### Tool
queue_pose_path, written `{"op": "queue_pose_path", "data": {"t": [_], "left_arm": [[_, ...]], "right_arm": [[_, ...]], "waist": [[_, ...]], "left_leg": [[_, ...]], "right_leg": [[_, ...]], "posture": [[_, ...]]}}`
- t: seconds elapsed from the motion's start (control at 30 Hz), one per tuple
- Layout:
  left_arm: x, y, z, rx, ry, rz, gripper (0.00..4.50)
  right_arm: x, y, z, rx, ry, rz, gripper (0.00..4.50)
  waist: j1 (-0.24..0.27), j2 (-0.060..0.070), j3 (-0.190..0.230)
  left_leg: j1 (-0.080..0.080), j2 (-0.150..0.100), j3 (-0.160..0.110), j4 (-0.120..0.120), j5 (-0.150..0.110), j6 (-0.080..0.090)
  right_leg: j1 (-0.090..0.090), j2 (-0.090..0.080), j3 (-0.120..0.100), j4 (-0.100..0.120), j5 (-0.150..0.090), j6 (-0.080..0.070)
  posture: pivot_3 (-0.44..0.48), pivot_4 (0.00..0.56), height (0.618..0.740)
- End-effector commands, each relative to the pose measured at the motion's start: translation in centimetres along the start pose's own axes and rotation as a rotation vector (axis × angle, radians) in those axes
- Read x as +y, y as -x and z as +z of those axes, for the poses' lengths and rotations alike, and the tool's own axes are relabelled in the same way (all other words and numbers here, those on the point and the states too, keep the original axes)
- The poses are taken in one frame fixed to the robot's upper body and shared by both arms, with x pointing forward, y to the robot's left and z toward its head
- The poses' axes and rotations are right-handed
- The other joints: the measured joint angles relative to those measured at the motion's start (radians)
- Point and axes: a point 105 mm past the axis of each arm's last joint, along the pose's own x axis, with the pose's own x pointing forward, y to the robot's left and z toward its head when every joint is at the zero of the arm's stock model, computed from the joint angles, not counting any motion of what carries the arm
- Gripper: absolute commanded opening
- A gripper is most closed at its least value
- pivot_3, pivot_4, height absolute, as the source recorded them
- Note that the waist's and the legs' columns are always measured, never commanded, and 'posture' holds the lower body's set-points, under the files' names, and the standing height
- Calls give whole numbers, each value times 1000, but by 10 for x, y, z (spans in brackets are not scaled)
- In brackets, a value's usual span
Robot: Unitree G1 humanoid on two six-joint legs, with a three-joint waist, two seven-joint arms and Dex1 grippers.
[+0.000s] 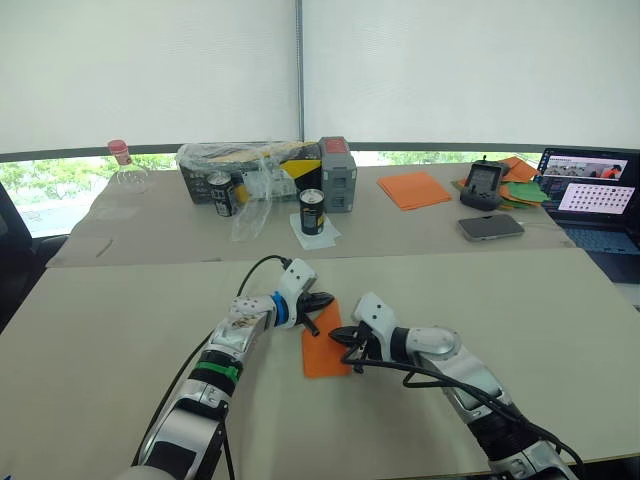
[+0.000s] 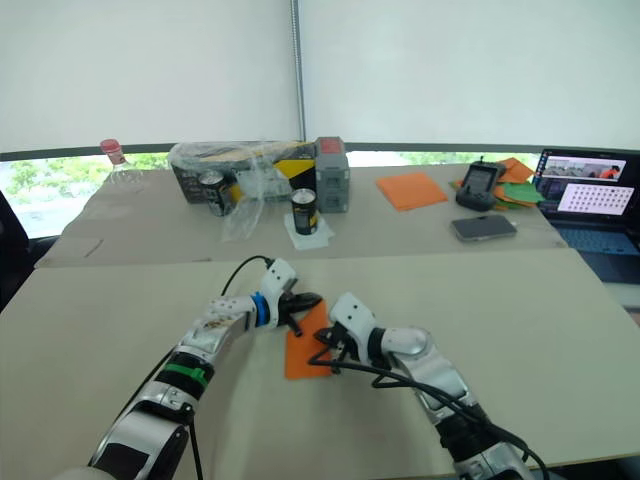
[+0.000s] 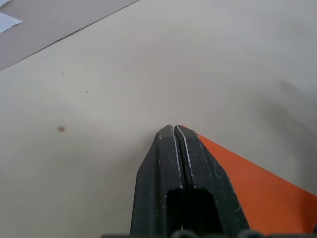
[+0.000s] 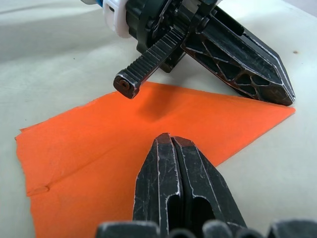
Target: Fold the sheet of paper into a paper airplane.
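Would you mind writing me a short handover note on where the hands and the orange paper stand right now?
Left hand: fingers shut, tips pressing down at the pointed end of the sheet of paper.
Right hand: fingers shut, tips resting on the sheet's middle.
Neither hand grips the paper; both press it flat on the table.
Done: the sheet is folded to a point at one end, lying flat, with a crease running along it.
Left: the wing folds; no raised wings yet.
A stack of orange sheets sits on the far table, untouched.
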Motion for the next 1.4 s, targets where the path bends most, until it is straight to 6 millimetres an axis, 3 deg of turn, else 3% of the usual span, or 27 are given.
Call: {"op": "queue_pose_path", "data": {"t": [0.03,0.2,0.5,0.77,1.17,1.4], "left_arm": [[8,1,19,-86,13,38,59],[-2,-3,25,-117,7,-20,59],[-4,-11,1,12,-47,-33,59],[-1,-5,-26,132,-74,2,59],[-23,36,-60,163,-45,-23,59],[-29,57,-70,169,-29,3,59]], "right_arm": [[-3,1,-27,101,-60,-28,0],[-3,1,-27,99,-66,-31,0],[-3,4,-27,99,-72,-47,0],[-3,5,-26,94,-78,-51,0],[1,-2,-26,98,-76,-15,0],[2,-6,-26,100,-70,7,0]], "waist": [[0,0,0],[-1,0,0],[-1,0,0],[-2,0,0],[-5,1,-5],[-5,2,-5]], "left_leg": [[0,0,0,0,0,0],[0,0,0,1,0,0],[0,0,0,1,0,0],[0,0,0,2,0,1],[2,2,0,2,-1,1],[9,2,0,0,-1,2]], "right_leg": [[0,0,0,0,0,0],[0,0,0,0,0,0],[0,0,0,0,0,0],[2,0,0,0,0,1],[2,0,1,0,0,1],[4,-1,2,-1,0,1]], "posture": [[0,150,740],[0,150,740],[0,150,740],[0,150,740],[0,150,740],[0,150,740]]}}
